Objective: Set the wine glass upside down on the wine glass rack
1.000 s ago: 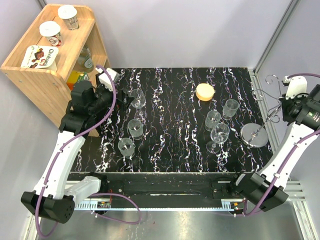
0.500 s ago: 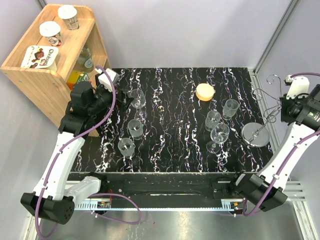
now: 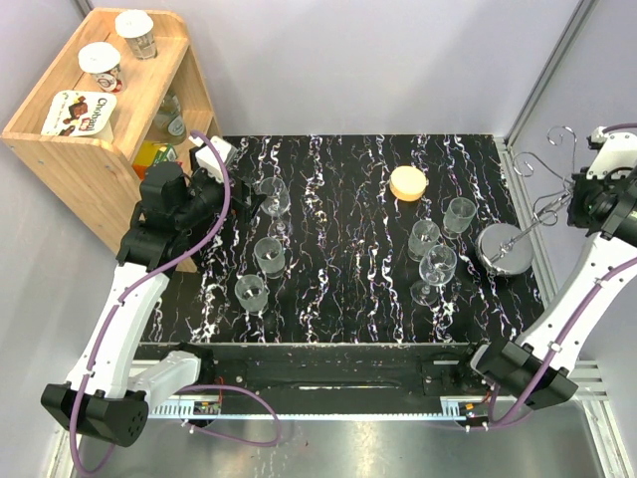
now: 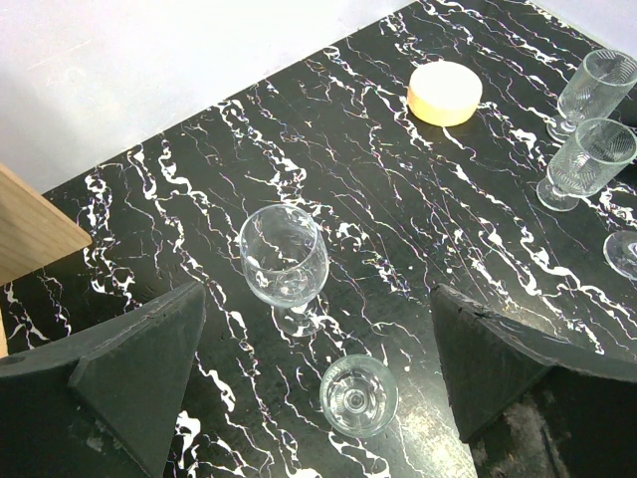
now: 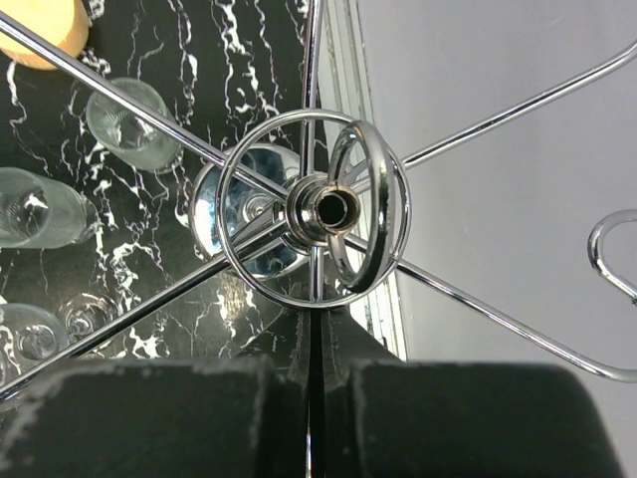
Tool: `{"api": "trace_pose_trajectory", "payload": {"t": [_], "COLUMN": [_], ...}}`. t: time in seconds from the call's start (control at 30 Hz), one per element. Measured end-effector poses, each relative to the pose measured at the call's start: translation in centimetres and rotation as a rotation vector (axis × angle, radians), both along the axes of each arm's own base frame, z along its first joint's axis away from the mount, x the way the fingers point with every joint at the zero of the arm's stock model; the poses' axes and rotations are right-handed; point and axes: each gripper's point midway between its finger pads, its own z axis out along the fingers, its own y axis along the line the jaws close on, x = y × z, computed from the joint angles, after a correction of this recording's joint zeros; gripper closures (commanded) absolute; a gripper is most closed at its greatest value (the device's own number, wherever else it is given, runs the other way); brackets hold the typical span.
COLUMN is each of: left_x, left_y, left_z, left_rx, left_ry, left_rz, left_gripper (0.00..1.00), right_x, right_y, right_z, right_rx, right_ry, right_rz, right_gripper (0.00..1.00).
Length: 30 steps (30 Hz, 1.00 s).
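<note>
Your spread left claw [image 4: 318,299] faces the upright clear wine glass [image 4: 284,254] just beyond it, while your right claw [image 5: 316,324] pinches the chrome wire wine glass rack [image 3: 503,247] far right.

The right fingers [image 5: 199,418] pinch a wire arm of the wine glass rack [image 5: 333,207], viewed straight down its post.

I'm looking at pale grey walls [image 3: 348,60] enclosing a black white-veined table [image 3: 348,279], and a wooden shelf unit [image 3: 70,164] is standing at its far-left corner.
</note>
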Motion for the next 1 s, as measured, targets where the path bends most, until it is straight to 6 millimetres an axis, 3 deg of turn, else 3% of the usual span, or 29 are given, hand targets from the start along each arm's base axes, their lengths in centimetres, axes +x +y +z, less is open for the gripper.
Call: {"api": "trace_pose_trajectory", "payload": {"t": [0.37,0.73,0.87,1.0], "left_x": [0.0,0.2,0.5,0.9], "left_y": [0.0,0.0,-0.1,-0.1], "left_z": [0.0,-0.3,-0.6,-1.1], "left_rx": [0.0,0.002,0.005,0.009], "left_ry": [0.0,0.009,0.019,0.032], "left_rz": [0.0,0.001,0.004,0.009], "left_gripper": [0.01,0.01,0.01,0.01], "right_x": [1.0,2.6,3.0,3.2], "right_y": [0.0,2.0,3.7,5.4], "right_z": [5.6,14.7,16.0,16.2], "right_rx": [0.006,0.043,0.098,0.19], "right_ry": [-0.077,-0.273,-0.336,-0.354], "right_rz": [-0.006,0.059,0.117,0.162], "right_gripper": [1.0,1.0,1.0,1.0]}}
